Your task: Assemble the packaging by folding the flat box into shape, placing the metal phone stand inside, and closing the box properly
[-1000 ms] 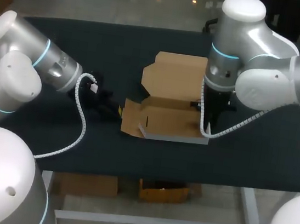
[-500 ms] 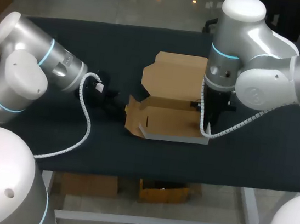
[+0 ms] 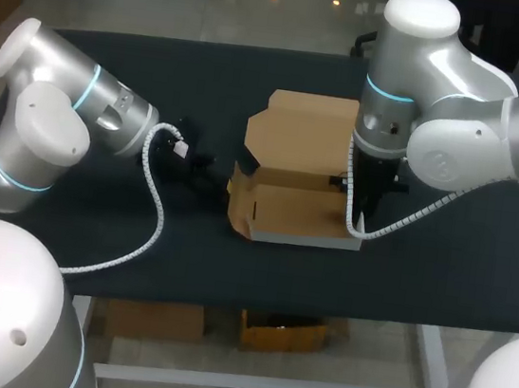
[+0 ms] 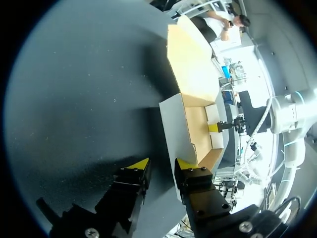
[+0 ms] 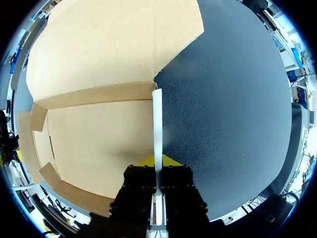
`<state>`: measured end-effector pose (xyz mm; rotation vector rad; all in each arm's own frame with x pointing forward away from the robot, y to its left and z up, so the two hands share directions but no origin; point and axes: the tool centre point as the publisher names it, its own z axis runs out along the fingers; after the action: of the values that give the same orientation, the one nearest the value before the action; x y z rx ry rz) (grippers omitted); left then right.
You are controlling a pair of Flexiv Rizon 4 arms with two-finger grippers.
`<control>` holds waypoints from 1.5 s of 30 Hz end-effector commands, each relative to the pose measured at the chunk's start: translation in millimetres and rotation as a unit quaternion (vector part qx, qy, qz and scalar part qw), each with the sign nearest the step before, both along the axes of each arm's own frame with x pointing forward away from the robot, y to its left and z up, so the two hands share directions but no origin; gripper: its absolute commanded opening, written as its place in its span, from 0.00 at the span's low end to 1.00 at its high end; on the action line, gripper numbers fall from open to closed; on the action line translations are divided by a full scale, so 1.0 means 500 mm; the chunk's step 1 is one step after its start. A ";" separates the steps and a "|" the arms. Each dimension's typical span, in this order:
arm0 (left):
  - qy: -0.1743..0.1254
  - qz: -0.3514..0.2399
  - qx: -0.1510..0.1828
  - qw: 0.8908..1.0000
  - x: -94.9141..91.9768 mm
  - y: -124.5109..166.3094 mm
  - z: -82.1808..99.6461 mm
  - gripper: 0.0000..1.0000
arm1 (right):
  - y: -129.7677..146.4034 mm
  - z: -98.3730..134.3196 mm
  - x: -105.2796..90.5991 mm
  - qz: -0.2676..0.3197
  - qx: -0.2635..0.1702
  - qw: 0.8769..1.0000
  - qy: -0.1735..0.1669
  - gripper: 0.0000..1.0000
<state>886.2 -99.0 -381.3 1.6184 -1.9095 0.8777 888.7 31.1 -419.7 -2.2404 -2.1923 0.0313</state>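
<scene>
While my right gripper (image 5: 157, 159) clamps the box (image 3: 296, 208) by its right wall, my left gripper (image 4: 162, 166), jaws narrowly parted and empty, sits at the box's left flap (image 3: 237, 196). Risk: flap slides off a fingertip, springs flat.

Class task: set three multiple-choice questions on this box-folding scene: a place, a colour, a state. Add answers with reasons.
1. Where does the right pincer grip the box? A) its lid B) its right side wall C) its left flap
2. What colour is the table? A) white B) green C) black
3. The left pincer is: A) open B) shut on the box C) shut, empty
B: the wall's edge sits between its fingers. C: dark surface around the box. A: a gap shows between its yellow tips.
</scene>
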 end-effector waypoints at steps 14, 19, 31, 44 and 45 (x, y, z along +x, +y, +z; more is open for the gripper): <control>-0.002 -0.017 0.009 1.000 0.010 -0.059 0.024 0.38 | 0.001 0.001 -0.001 0.000 -0.001 1.000 0.000 0.00; -0.005 -0.022 0.012 1.000 0.010 -0.071 0.031 0.39 | 0.001 0.001 -0.001 0.000 -0.001 1.000 0.000 0.00; 0.003 -0.033 0.042 0.999 0.005 -0.102 0.033 0.46 | 0.001 0.001 -0.001 0.000 -0.001 1.000 0.000 0.00; 0.006 -0.027 0.076 0.997 0.003 -0.118 0.030 0.46 | 0.001 0.001 -0.001 0.000 -0.001 1.000 0.000 0.00; 0.006 -0.027 0.078 0.997 0.003 -0.120 0.030 0.46 | 0.001 0.001 -0.001 0.000 -0.001 1.000 0.000 0.00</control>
<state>886.9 -154.8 -367.1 1.6325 -2.0344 0.7319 888.7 31.0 -419.7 -2.2405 -2.1923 0.0313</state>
